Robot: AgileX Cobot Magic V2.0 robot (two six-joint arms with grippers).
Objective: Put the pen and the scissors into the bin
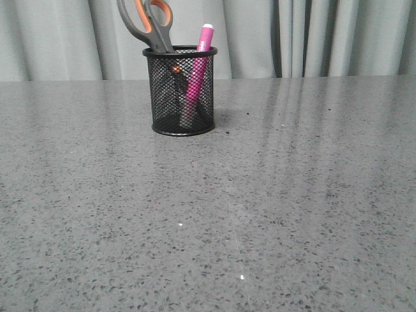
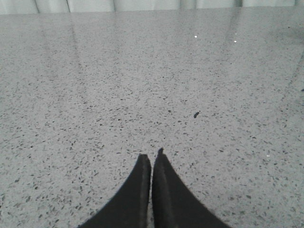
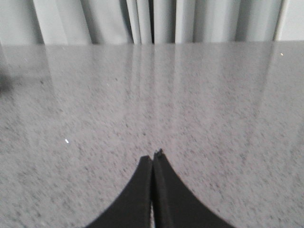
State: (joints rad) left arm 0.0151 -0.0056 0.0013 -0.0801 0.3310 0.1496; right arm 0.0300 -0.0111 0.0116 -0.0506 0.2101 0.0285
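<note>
**Pen and scissors both standing in the bin, arms hanging clear**

In the front view the bin is sitting in the upper middle of the frame, a little left of centre, on the speckled grey table with the grey curtain hanging behind it. The scissors are standing in it blades down, their grey and orange loops rising above the rim and leaning toward the upper left. The pen is standing beside them on the right side of the bin, nearly upright and tilting slightly right, its tip poking just over the rim and its pink barrel showing through the mesh. Judging by this, both placements are looking finished.

Neither arm is showing in the front view. In the left wrist view the left gripper is showing at the lower centre with its fingers pressed together and nothing between them, pointing out over bare table. In the right wrist view the right gripper is looking the same: fingers together, empty, facing the curtain across the table.

No bin is clearly appearing in either wrist view, so which arm is nearer cannot be told. Any coming move is turning on that gap: both grippers are lying well apart from the bin, so staying clear is likely all that is needed.
</note>
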